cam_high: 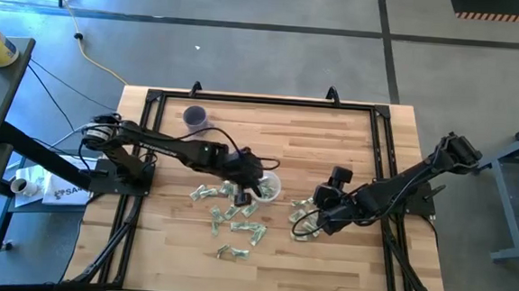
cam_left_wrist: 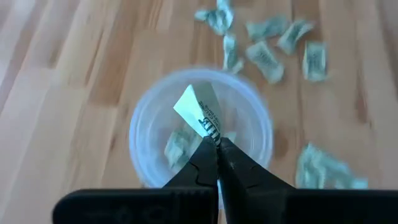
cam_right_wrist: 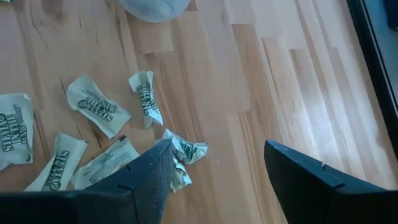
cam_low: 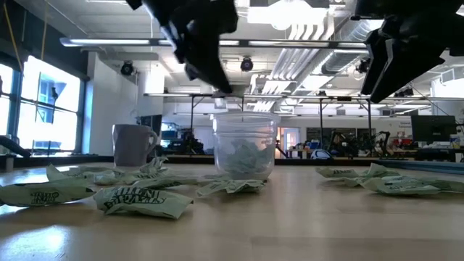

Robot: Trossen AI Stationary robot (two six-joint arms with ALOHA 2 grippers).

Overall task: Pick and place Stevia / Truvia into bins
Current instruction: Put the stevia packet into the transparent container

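Left wrist view shows the left gripper [cam_left_wrist: 216,144] pinching a sachet [cam_left_wrist: 200,111] directly above the cup [cam_left_wrist: 144,118]; releasing only while centred should drop it inside. The right gripper [cam_right_wrist: 217,168] hovers with fingers apart over loose sachets [cam_right_wrist: 96,113] on the table [cam_right_wrist: 280,74].

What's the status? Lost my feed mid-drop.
Left gripper shut on a sachet, above the cup. Right gripper open, raised over loose sachets. Nothing blocking the cup.

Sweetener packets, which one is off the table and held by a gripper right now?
The sachet pinched in the left gripper above the clear cup; the others lie flat.
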